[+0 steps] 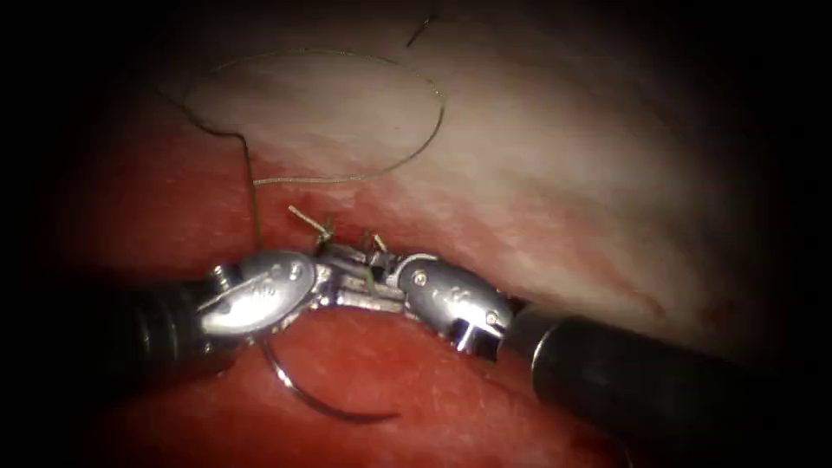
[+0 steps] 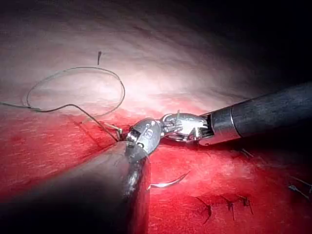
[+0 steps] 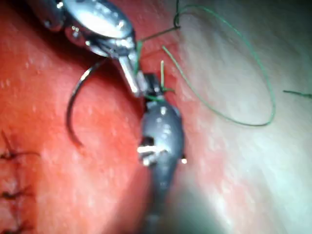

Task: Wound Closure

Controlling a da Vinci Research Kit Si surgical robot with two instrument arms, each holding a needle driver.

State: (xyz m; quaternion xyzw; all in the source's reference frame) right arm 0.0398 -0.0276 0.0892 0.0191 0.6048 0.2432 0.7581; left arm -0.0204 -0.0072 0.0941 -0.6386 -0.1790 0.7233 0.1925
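Note:
My left tool (image 1: 386, 301) comes in from the left and my right tool (image 1: 342, 254) from the right. Their tips meet and overlap at a stitch on the cut, where short thread ends (image 1: 305, 218) stick up. Both pairs of jaws look shut on the thread there; in the right wrist view the right tool (image 3: 153, 83) and left tool (image 3: 140, 87) touch among green strands. The curved needle (image 1: 321, 406) lies free on the red tissue under the left tool's wrist, on the cut's near side and out of the tissue. It also appears as needle (image 3: 73, 112) and needle (image 2: 168, 183).
A slack loop of thread (image 1: 433, 121) lies on the pale tissue beyond the cut, with one strand running down behind the left tool. Several finished stitches (image 2: 226, 204) sit along the closed part of the cut. A stray bit of thread (image 1: 422, 30) lies far back.

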